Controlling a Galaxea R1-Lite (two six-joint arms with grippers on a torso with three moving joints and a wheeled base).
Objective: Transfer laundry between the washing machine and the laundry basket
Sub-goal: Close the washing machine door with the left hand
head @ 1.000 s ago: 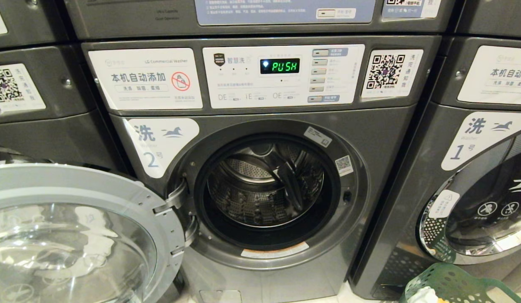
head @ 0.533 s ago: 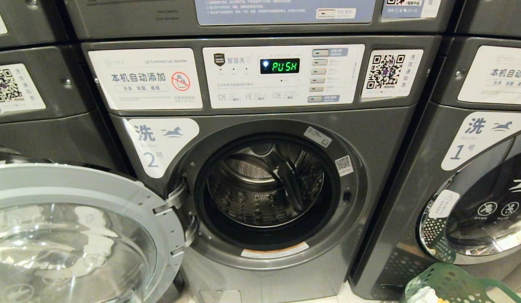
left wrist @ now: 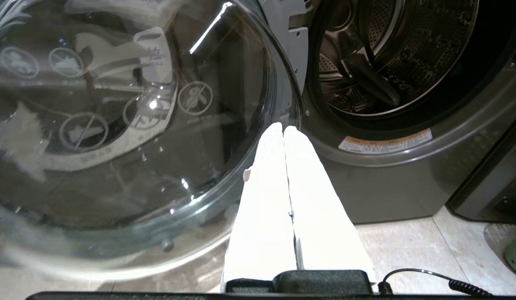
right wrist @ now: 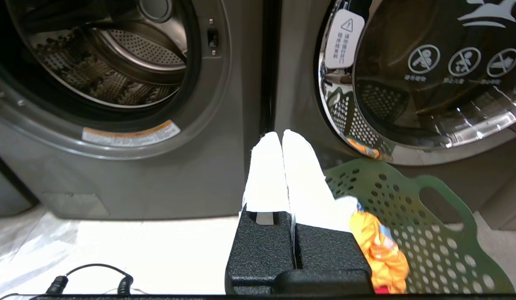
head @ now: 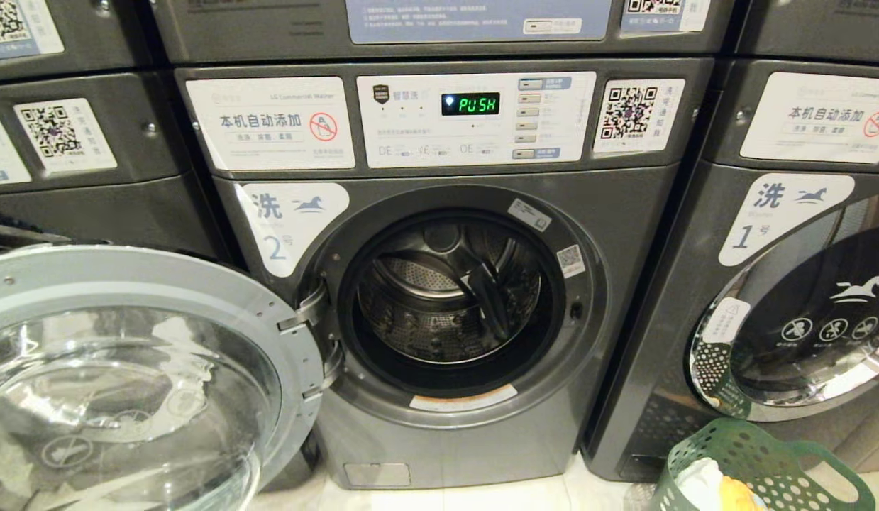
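Display (head: 470,104) at frame centre reads "PUSH"; washing machine (head: 446,298) labelled 2, door (head: 134,369) swung open lower left. Laundry basket (head: 758,461) lower right holds clothes. Left gripper (left wrist: 283,132) and right gripper (right wrist: 281,136) closed, empty.

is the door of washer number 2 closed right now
No, the door of the washing machine stands swung open to the left, leaving the drum exposed.

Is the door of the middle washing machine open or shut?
Open. The glass door is swung out to the left on its hinge, and the bare metal drum shows through the round opening.
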